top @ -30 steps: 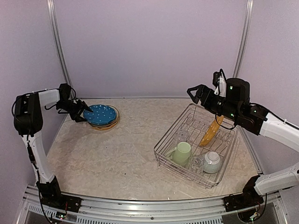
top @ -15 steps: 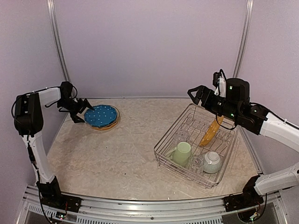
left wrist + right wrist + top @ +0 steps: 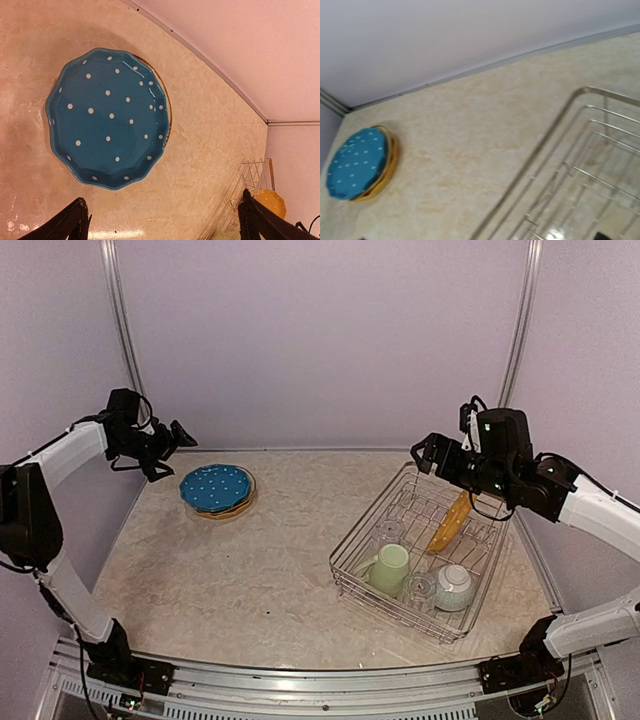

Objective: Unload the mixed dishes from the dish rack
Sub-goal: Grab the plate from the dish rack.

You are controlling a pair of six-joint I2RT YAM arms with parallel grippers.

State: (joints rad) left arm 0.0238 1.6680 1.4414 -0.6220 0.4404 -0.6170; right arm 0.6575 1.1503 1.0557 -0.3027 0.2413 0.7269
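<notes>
The blue plate (image 3: 215,486) with white dots lies on a yellow plate at the back left, and shows in the left wrist view (image 3: 107,117) and the right wrist view (image 3: 357,162). My left gripper (image 3: 176,434) is open and empty, raised above and left of it; its fingertips (image 3: 70,225) frame bare table. The dish rack (image 3: 352,540) at the right holds an upright yellow dotted plate (image 3: 452,522), a pale green mug (image 3: 390,568), a clear glass (image 3: 420,588) and a small bowl (image 3: 455,587). My right gripper (image 3: 425,452) is open and empty above the rack's far corner (image 3: 580,150).
Another clear glass (image 3: 390,532) stands in the rack behind the mug. The back wall and a metal post (image 3: 122,320) are close behind my left gripper. The yellow plate's rim (image 3: 168,107) shows under the blue plate. Marbled tabletop (image 3: 280,540) lies between stack and rack.
My left gripper has left the blue plate's edge and risen up and back toward the wall, open. The plate stays on the stack. My right gripper has shifted slightly right.
</notes>
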